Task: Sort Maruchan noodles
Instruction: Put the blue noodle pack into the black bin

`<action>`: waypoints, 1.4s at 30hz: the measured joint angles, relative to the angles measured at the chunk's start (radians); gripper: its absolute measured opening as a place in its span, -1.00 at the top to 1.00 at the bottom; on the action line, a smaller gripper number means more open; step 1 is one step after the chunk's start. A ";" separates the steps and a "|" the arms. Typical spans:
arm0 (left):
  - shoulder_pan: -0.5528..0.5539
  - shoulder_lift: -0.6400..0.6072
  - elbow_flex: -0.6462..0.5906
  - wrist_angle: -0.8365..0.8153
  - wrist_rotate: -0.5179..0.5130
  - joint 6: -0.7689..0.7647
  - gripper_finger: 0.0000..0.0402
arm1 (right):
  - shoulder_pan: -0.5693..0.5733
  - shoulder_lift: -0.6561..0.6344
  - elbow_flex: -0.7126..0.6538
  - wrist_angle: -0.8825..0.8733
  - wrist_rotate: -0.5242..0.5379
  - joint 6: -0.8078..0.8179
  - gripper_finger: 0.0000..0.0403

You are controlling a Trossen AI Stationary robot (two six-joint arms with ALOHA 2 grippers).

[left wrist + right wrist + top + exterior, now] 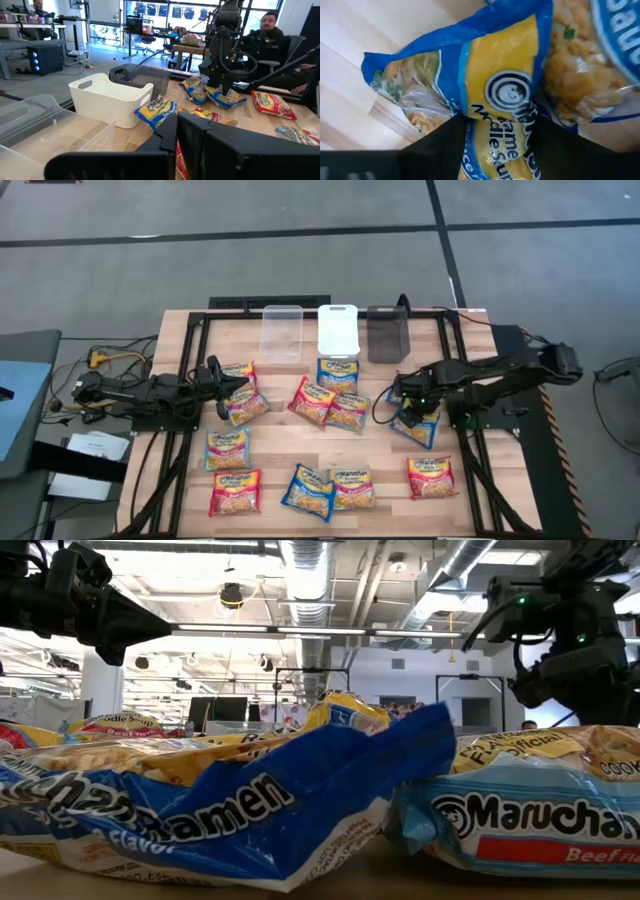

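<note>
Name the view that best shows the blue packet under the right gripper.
The right wrist view: the blue packet fills it, between the right gripper fingers. The high view shows it small; the left wrist view distantly.

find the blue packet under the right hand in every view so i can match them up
High view: blue packet right of centre, directly under the right hand.
Low view: cannot tell which packet it is.
Left wrist view: blue packet beneath the right hand, beyond the white bin.
Right wrist view: blue packet fills the picture, between the hand's two fingers.
Shared landmark: the right hand above it.
</note>
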 joint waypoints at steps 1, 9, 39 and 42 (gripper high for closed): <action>0.000 0.000 0.000 0.000 0.000 0.000 1.00 | 0.000 0.004 0.000 0.000 -0.009 -0.002 0.04; 0.000 0.000 0.000 0.000 -0.001 0.000 1.00 | 0.000 -0.008 0.006 0.004 -0.035 -0.004 0.77; 0.000 0.000 0.000 0.001 -0.001 0.000 1.00 | 0.043 -0.007 0.413 -0.115 0.339 -0.226 0.97; 0.000 0.000 0.000 0.001 -0.001 0.000 1.00 | 0.011 -0.007 0.449 -0.105 0.472 -0.309 0.97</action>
